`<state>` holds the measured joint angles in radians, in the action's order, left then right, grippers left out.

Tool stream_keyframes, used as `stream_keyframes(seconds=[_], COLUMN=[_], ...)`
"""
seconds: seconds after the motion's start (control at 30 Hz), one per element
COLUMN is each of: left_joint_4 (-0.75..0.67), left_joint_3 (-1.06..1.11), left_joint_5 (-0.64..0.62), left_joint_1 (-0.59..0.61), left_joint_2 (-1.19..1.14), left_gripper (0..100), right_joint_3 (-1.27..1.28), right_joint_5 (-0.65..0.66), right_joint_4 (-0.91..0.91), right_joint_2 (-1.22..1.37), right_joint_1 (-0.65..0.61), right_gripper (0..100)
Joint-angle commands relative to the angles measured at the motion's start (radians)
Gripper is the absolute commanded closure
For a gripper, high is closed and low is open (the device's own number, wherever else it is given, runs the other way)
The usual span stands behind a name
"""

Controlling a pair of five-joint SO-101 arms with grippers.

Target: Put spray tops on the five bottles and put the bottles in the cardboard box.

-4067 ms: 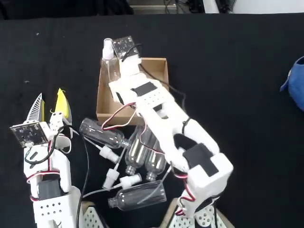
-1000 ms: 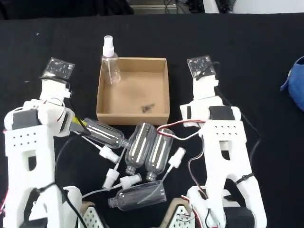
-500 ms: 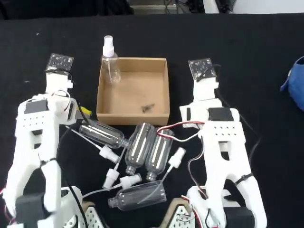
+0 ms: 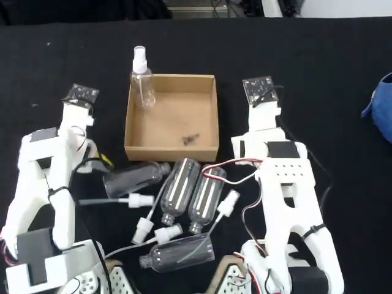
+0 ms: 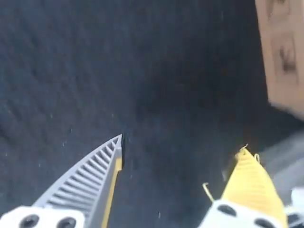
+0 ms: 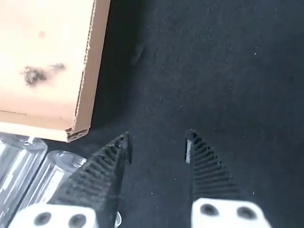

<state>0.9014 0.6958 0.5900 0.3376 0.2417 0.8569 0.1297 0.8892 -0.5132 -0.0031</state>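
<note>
One bottle (image 4: 128, 179) lies on its side just beside the left gripper (image 5: 182, 144), whose jaws gape wide, empty.

Blue object (image 4: 381, 113) cut by edge; speck (image 4: 191, 139) in cardboard box (image 4: 171, 151), perhaps debris.

The counter (image 4: 318, 73) is black, the cardboard box (image 4: 171, 149) is plain brown with a dark spot inside, the bottles (image 4: 177, 191) are clear and the spray tops (image 4: 228, 204) white. The arms (image 4: 288, 196) are white. The left claw (image 5: 181, 144) has one grey ribbed finger and one yellow, and the right claw (image 6: 157, 134) is black and ribbed.
</note>
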Motion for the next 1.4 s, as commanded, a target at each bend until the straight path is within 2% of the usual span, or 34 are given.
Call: stream_keyframes(seconds=[0.0, 0.27, 0.4, 0.5, 0.7, 1.1, 1.37], left_joint_4=[0.147, 0.281, 0.470, 0.529, 0.384, 0.071, 0.066], left_joint_3=[-0.016, -0.079, -0.143, -0.133, -0.015, 0.226, 0.246], left_joint_5=[0.123, 0.193, 0.224, 0.275, 0.253, 0.210, 0.184], left_joint_1=[0.031, 0.013, -0.097, -0.209, -0.311, -0.308, -0.308], left_joint_2=[0.107, 0.276, 0.290, 0.279, 0.253, 0.253, 0.249], left_gripper=[77, 77, 77, 77, 77, 77, 77], right_joint_3=[-0.002, -0.002, -0.001, -0.001, -0.001, -0.001, -0.001], right_joint_5=[-0.006, -0.006, -0.006, -0.006, -0.006, -0.006, -0.006], right_joint_4=[-0.025, -0.025, -0.025, -0.025, -0.020, -0.020, -0.020], right_joint_2=[-0.042, -0.038, -0.038, -0.038, -0.038, -0.038, -0.038], right_joint_1=[0.025, 0.025, 0.025, 0.025, 0.025, 0.026, 0.026], right_gripper=[83.9, 83.9, 83.9, 83.9, 83.9, 83.7, 83.7])
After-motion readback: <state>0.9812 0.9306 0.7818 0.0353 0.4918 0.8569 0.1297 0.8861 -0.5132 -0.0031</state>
